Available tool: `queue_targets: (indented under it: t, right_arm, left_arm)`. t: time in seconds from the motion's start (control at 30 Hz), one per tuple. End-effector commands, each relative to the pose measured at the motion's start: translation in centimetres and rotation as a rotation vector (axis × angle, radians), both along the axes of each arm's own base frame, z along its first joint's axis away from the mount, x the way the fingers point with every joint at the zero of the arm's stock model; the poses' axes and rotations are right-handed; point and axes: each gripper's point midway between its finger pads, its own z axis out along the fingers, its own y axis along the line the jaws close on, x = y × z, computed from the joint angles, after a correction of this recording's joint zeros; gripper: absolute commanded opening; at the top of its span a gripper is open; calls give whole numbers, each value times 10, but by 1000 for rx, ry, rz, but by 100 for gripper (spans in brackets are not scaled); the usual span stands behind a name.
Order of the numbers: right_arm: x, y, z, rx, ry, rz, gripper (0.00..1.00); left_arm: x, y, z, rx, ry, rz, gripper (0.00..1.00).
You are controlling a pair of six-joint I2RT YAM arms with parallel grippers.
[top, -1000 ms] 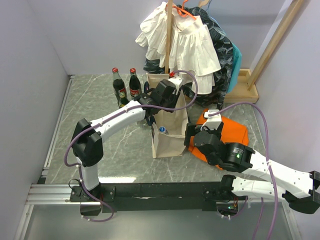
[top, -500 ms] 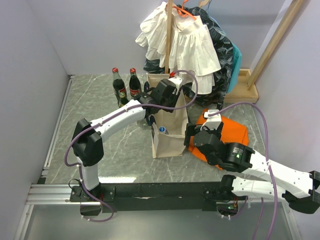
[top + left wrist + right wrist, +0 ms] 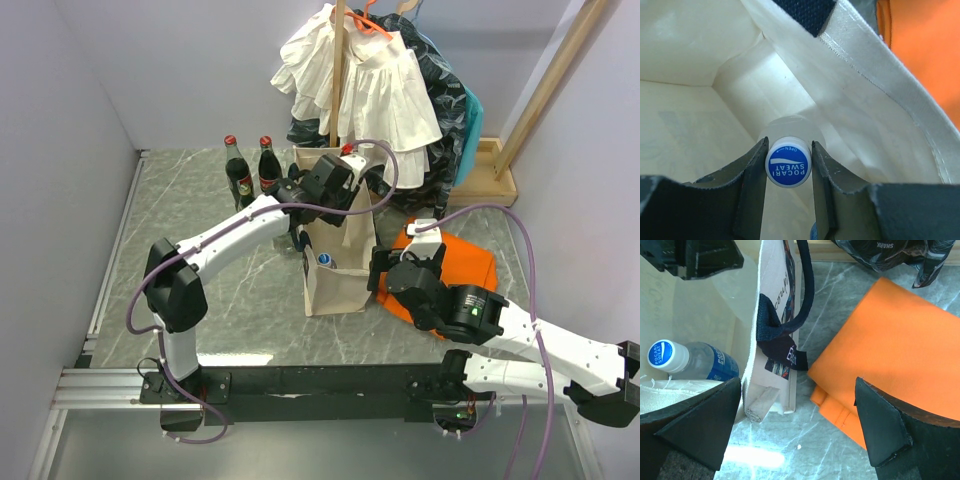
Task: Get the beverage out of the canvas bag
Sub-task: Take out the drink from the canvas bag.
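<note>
The cream canvas bag point(image 3: 340, 285) with navy handles stands open mid-table. My left gripper point(image 3: 325, 185) reaches into its top. In the left wrist view its jaws point(image 3: 788, 162) are closed on the blue-and-white cap of a clear Pocari Sweat bottle point(image 3: 788, 161), which stands upright inside the bag point(image 3: 690, 50). A second Pocari bottle point(image 3: 670, 357) sits at the bag's near end and also shows from above point(image 3: 325, 260). My right gripper point(image 3: 799, 385) is open and empty, beside the bag's right wall point(image 3: 775, 315).
A folded orange cloth point(image 3: 450, 260) lies right of the bag, under my right wrist point(image 3: 890, 340). Two dark red-capped glass bottles point(image 3: 250, 168) stand behind the bag to its left. Hanging clothes point(image 3: 370, 90) and a wooden stand base point(image 3: 490, 170) are at the back.
My left gripper has shifted slightly up and toward the back at the bag's mouth. The right arm has not moved.
</note>
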Motion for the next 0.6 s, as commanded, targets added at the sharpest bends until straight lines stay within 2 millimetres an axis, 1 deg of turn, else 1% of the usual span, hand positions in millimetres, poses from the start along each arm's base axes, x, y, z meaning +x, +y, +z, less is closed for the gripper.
queue_targets:
  t: [0.0,0.3,0.33,0.37,0.57]
  right_arm:
    - [2,-3,1,-6,-11,-16,100]
    - [2,-3,2,-5,-10,-15,100]
    - [2,-3,2,-7,-11,-16,100]
    - [2,-3,1,-8,-9,-14,100]
    - [1,-5,1,-3,-12,-10,100]
  left_arm:
    - [8,0,117,-181,-232,-2,1]
    - [0,7,155,-257,-291,-8,1]
    - [-3,8,165,-280,-307,-10,1]
    - [-4,8,165,-287,-306,-13,1]
    - [-15,14,190,-356,-343,-26,1]
